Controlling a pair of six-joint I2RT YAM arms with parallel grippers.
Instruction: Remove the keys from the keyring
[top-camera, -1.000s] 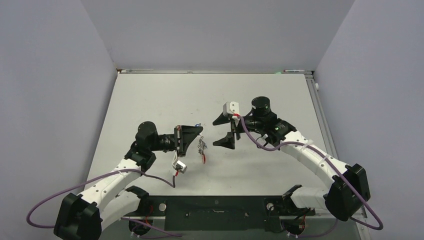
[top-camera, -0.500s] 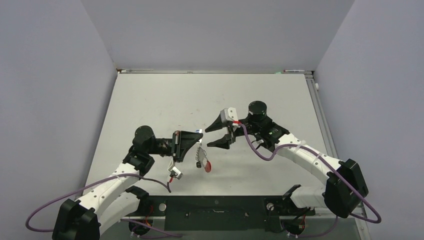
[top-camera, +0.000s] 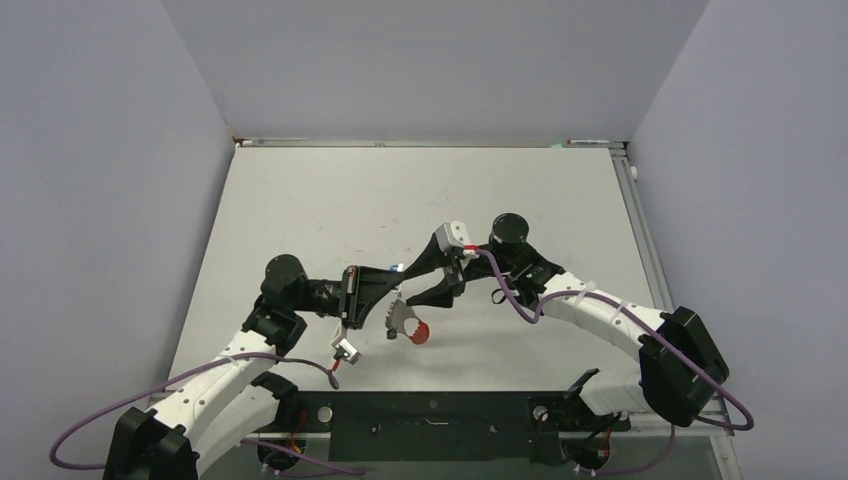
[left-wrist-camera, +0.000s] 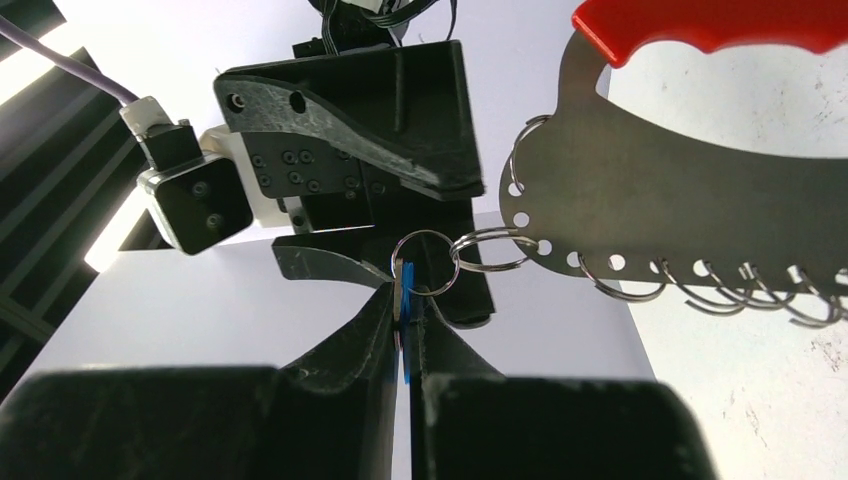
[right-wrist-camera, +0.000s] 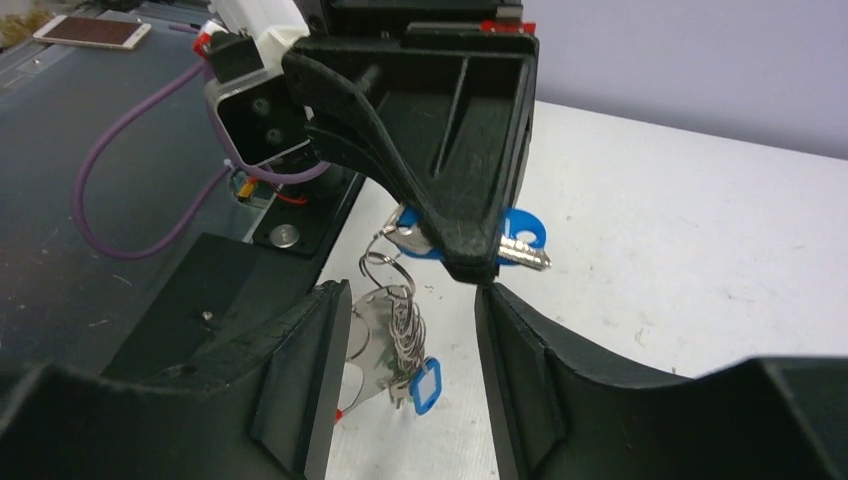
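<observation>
My left gripper (left-wrist-camera: 407, 300) is shut on a blue-headed key (left-wrist-camera: 407, 285); its metal tip (right-wrist-camera: 527, 257) pokes out past the finger in the right wrist view. A small split ring (left-wrist-camera: 424, 262) links this key to the keyring (left-wrist-camera: 680, 190), a flat silvery plate with a red grip (left-wrist-camera: 710, 25) and several small rings along its edge. The keyring (top-camera: 405, 320) hangs below the left gripper (top-camera: 397, 271). My right gripper (top-camera: 408, 287) faces it, open. The plate (right-wrist-camera: 375, 345) and a blue tag (right-wrist-camera: 424, 385) dangle between the right gripper's (right-wrist-camera: 412, 300) fingers, nearer the left one.
Both arms meet over the middle of the white table (top-camera: 330, 200), which is walled at the back and sides. Purple cables (top-camera: 515, 298) loop off both arms. The dark base rail (top-camera: 430, 415) runs along the near edge.
My right gripper has moved left up to the left gripper and narrowed its jaws. The left gripper has moved slightly toward the near edge and turned, and the keyring now hangs closer to that edge.
</observation>
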